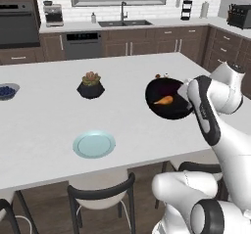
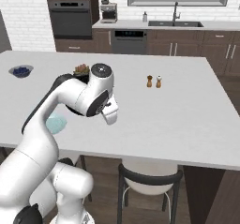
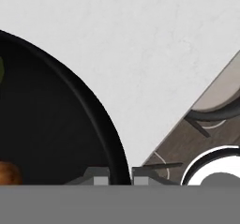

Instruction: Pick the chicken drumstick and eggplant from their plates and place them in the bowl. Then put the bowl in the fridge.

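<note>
The black bowl (image 1: 171,111) is over the right part of the island, and its round face looks tipped toward the left base camera. The golden-orange chicken drumstick (image 1: 164,100) lies inside it. My gripper (image 1: 184,91) holds the bowl's right rim. In the hand view my gripper (image 3: 121,177) is shut with the bowl's rim (image 3: 101,113) between its two tips. The drumstick (image 3: 7,174) shows at the lower left. A green sliver (image 3: 1,70) at the left edge looks like the eggplant's stem cap. The teal plate (image 1: 94,144) lies bare near the front edge. The fridge is out of view.
A black plant pot (image 1: 90,87) stands at mid-island and a small bowl of blueberries (image 1: 6,91) at the far left. Salt and pepper shakers (image 2: 154,81) stand behind the bowl. Chairs (image 1: 100,194) are tucked under the island's near edge. My arm (image 2: 84,99) crosses the right base view.
</note>
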### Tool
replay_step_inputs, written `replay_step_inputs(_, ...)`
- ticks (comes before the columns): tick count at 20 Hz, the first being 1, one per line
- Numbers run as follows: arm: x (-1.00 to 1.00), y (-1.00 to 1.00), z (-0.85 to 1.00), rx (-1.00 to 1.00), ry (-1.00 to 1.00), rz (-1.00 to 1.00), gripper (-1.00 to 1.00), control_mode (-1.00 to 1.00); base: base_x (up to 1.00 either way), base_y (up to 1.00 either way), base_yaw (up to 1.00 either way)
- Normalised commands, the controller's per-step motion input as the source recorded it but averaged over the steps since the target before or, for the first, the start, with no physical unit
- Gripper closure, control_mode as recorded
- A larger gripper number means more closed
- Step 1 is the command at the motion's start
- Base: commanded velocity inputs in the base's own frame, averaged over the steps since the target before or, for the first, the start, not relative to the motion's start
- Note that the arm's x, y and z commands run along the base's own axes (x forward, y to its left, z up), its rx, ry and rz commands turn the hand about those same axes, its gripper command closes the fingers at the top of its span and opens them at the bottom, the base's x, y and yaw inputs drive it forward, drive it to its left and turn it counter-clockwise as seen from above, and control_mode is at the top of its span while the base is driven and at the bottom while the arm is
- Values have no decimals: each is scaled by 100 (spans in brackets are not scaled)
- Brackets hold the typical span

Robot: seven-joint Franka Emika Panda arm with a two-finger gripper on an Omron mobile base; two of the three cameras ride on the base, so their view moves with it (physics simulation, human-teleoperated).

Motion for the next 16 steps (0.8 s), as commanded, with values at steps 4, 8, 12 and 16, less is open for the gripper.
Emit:
replay_step_inputs(4,0,0,-1,0,4,0,100,-100,0,0,0)
replay_step_inputs(8,-11,0,-4,0,4,0,100,100,-69,1,-22)
replay_step_inputs(12,0,0,0,0,0,0,100,100,-97,0,-66)
replay_step_inputs(16,0,0,0,0,0,0,100,100,-56,0,-84)
